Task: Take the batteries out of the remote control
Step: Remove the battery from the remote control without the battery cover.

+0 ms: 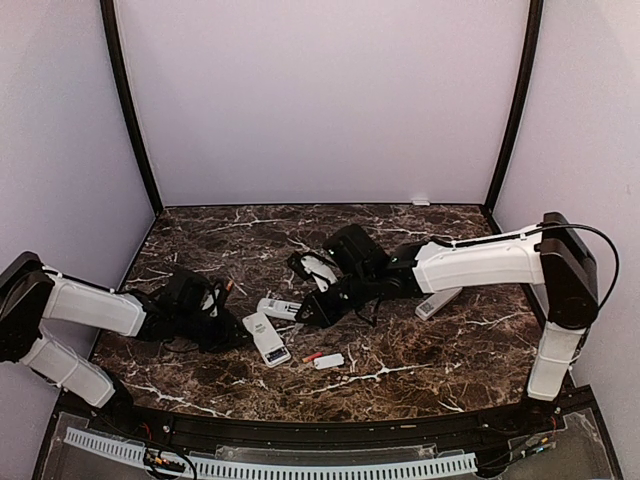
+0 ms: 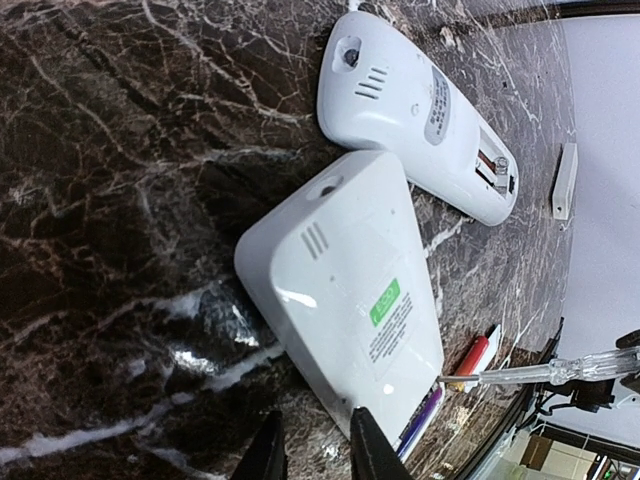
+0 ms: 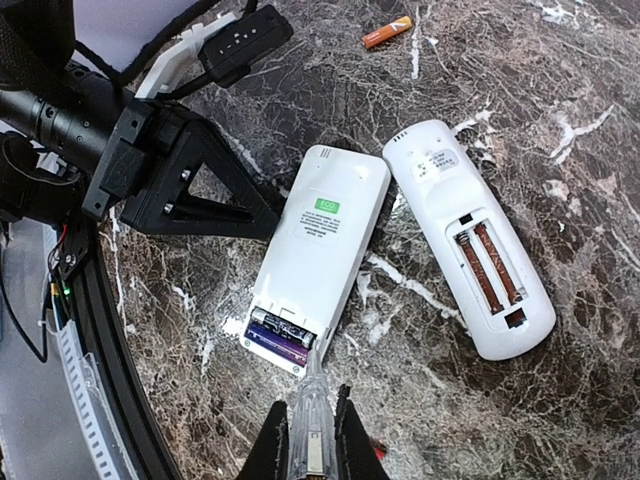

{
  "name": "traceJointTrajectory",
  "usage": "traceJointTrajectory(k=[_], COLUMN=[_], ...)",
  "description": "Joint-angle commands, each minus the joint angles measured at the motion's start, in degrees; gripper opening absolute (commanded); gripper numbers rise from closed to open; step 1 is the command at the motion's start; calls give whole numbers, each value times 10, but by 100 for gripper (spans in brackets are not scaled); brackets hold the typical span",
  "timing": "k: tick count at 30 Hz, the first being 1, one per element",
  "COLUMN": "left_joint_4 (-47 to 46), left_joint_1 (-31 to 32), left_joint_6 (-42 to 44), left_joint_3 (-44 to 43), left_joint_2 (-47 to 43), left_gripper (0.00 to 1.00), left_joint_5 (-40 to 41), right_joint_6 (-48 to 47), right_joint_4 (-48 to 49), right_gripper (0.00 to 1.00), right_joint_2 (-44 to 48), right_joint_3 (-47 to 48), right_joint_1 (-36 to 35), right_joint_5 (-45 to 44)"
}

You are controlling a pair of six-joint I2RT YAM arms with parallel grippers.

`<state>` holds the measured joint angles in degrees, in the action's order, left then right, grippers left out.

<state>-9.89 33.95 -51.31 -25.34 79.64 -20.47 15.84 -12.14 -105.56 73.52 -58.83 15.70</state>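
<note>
Right gripper (image 3: pixel 308 415) is clamped on my clear-handled screwdriver (image 3: pixel 310 395), tip poking the open end of the ECO remote (image 3: pixel 318 250) where 2 batteries (image 3: pixel 283 335) sit, ready to lever them out. Left gripper (image 2: pixel 320 450) crowds the remote's edge, I think as a brace (can't tell if it's pinching anything).

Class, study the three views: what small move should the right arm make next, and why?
The right gripper is shut on the clear tool, its tip at the open bay of the ECO-labelled remote, where two batteries sit; the other remote has an empty bay. So probably lever the tip under the nearer one and pry it up.
</note>
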Motion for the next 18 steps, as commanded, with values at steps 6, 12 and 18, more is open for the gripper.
traceJointTrajectory(k=[6, 12, 18], left_joint_4=[-21, -29, -32], left_joint_1=[-3, -3, -3], left_joint_6=[0, -2, -2], left_joint_3=[6, 7, 8], left_joint_2=[23, 30, 32], left_gripper=[18, 16, 15], left_joint_5=[-21, -28, -31], right_joint_6=[101, 141, 184], right_joint_4=[57, 84, 117], right_gripper=[0, 0, 0], right_joint_2=[-25, -25, -19], right_joint_3=[-41, -56, -75], right_joint_1=[35, 47, 57], right_joint_5=[79, 90, 93])
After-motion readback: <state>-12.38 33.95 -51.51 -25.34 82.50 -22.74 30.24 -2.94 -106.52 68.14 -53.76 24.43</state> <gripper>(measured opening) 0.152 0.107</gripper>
